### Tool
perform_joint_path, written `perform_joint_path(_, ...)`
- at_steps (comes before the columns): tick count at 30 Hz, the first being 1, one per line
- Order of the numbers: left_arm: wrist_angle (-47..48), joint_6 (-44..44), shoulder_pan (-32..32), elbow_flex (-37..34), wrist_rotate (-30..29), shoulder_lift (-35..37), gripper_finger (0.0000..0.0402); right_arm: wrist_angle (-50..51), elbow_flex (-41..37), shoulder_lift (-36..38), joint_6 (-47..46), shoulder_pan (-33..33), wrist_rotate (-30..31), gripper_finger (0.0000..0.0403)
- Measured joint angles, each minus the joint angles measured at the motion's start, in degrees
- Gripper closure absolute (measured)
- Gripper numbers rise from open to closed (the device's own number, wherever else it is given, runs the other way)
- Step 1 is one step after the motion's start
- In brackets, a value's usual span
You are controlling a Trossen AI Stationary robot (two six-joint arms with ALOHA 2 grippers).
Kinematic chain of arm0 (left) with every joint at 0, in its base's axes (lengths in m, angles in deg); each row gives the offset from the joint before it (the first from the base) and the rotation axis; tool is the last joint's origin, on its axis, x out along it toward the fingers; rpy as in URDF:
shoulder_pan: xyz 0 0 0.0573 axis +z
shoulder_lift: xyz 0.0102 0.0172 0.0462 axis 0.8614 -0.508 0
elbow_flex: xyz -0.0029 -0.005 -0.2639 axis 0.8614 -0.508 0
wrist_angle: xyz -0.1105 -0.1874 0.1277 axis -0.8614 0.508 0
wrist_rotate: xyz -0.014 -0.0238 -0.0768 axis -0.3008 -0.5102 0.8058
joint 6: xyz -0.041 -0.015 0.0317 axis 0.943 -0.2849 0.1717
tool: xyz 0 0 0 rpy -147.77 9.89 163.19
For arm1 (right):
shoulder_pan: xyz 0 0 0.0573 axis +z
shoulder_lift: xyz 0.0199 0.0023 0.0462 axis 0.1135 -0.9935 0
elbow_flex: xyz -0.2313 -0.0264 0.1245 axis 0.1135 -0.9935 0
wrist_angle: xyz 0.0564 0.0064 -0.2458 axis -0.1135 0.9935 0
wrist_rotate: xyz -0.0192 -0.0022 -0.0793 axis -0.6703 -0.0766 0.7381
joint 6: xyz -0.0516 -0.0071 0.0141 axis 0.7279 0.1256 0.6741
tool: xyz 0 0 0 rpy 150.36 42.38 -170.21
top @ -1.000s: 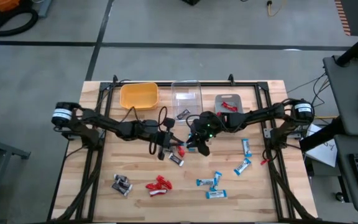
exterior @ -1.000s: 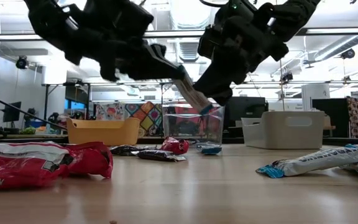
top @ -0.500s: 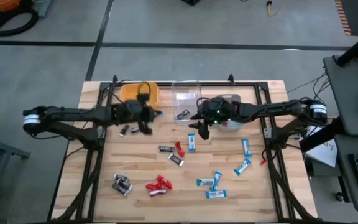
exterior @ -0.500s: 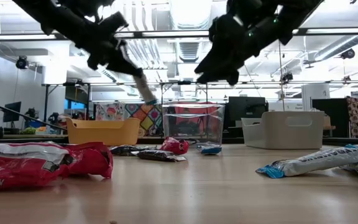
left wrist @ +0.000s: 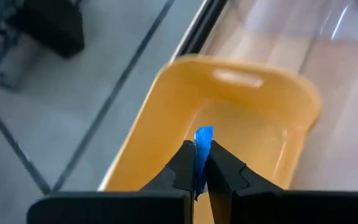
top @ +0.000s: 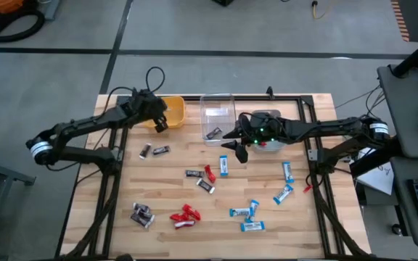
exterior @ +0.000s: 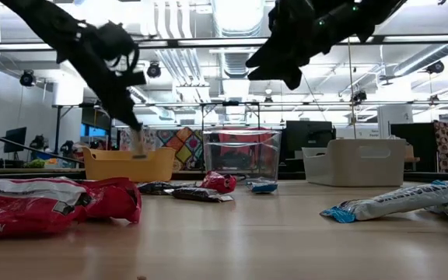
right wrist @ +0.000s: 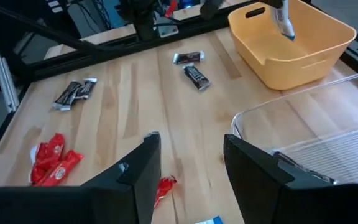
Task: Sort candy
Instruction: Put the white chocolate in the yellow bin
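The left gripper (top: pixel 160 120) is held over the yellow bin (top: pixel 167 110) at the far left of the table (top: pixel 267 232). Its two fingers are pressed on a blue-and-white candy (left wrist: pixel 202 149), which hangs down over the inside of the bin. From the right wrist view the same candy is seen pointing down above the bin.

The right gripper (top: pixel 238 148) is held above the table, just near the clear bin (top: pixel 218 112) and beside the grey bin (top: pixel 267 118). Its fingers (right wrist: pixel 140 168) are partly open and nothing is held between them.

One dark brown candy (top: pixel 213 133) lies in the clear bin. Red candy (top: pixel 267 124) is seen in the grey bin.

The other sweets are spread on the wood. Two dark brown candies (top: pixel 153 151) lie near the yellow bin. A small mixed group (top: pixel 207 177) of brown, red and blue pieces lies in the middle. Another brown pair (top: pixel 143 214) lies at the near left, with red candies (top: pixel 184 215) just beside it. Blue-and-white candies (top: pixel 247 213) are scattered at the near right, and two more (top: pixel 286 181) lie farther right.
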Motion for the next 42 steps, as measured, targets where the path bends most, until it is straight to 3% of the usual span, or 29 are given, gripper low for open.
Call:
perform_joint_path(7, -0.03, 6.93, 1.16, -0.02, -10.3, -4.21, 0.0365, 0.41, 0.0, -2.19, -0.81, -0.02, 0.08, 0.0232)
perform_joint_path(18, 0.25, 12.01, 1.01, -0.04, -6.55, -4.39, 0.031, 0.41, -0.02, -2.74, -4.22, -0.02, 0.07, 0.0232)
perform_joint_path(20, 0.25, 12.93, 1.0, -0.04, -2.96, -3.86, 0.0305, 0.52, -0.03, -2.75, -6.64, 0.0, 0.04, 0.0232)
perform_joint_path(27, -2.56, 15.25, -0.75, -0.11, 23.09, -1.8, 0.031, 8.89, -0.02, -2.83, -14.07, 0.99, 0.0, 0.0247)
perform_joint_path(30, -5.39, 15.29, -3.45, -0.17, 30.64, -1.7, 0.0316, 14.61, -0.02, -2.83, -18.07, 2.25, -0.06, 0.0255)
perform_joint_path(42, -15.7, 15.42, -16.69, -0.2, 31.63, -1.69, 0.0323, 37.95, -0.02, -2.83, -38.47, 10.05, -2.38, 0.0272)
